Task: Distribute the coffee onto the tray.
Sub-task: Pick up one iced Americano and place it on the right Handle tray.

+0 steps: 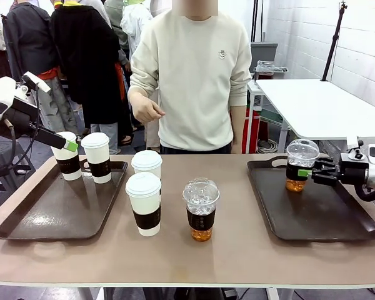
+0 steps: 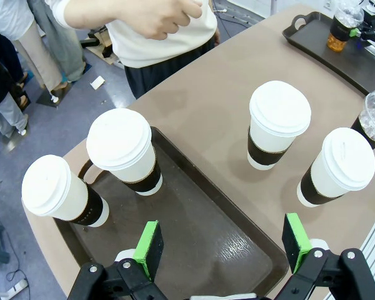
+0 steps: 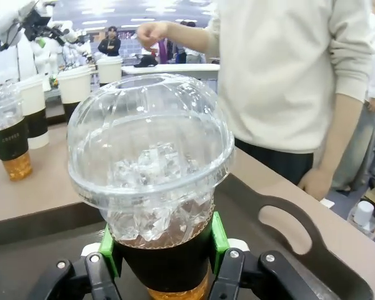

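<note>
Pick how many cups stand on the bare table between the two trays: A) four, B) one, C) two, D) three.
D: two white cups and one clear cup stand on the table between the left tray and the right tray; the other clear cup is in the right gripper.

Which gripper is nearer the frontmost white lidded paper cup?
Left. The left gripper hovers open over the brown tray beside that white paper cup; the right gripper grips a clear dome-lidded cup at the far tray.
</note>
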You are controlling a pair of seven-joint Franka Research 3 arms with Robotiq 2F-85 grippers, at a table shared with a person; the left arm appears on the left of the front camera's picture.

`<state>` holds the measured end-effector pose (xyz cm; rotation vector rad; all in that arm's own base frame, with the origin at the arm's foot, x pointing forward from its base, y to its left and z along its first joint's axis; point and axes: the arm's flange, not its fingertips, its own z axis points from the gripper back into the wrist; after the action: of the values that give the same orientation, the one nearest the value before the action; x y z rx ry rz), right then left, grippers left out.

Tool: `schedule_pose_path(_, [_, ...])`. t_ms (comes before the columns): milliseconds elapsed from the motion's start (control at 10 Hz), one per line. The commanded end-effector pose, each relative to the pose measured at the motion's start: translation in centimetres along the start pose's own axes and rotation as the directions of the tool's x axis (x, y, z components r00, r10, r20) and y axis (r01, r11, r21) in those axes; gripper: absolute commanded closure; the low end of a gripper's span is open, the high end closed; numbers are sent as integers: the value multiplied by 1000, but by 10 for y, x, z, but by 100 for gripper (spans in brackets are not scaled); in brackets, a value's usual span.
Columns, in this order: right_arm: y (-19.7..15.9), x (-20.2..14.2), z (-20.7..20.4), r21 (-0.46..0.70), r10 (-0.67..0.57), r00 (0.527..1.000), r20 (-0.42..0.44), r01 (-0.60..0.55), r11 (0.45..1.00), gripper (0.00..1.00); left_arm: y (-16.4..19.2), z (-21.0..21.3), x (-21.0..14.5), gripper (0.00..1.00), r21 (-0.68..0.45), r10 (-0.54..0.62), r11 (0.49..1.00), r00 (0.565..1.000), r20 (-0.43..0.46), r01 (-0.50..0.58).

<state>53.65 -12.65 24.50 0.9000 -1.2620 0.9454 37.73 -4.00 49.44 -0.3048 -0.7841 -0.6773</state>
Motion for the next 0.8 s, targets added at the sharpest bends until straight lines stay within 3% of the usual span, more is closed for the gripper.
schedule_pose_path(0, [-16,-2,-8,-45,-51,998,42,53,998,36,1,0,-1,0,-7,4,1000,1000,0,-4])
schedule_pose_path(600, [-28,4,-15,-51,-66,997,44,68,996,36,1,0,-1,0,-7,4,1000,1000,0,-4])
schedule_pose_path(700, [-27,5,-14,-50,-76,997,33,78,996,19,1,0,-1,0,-7,4,1000,1000,0,-4])
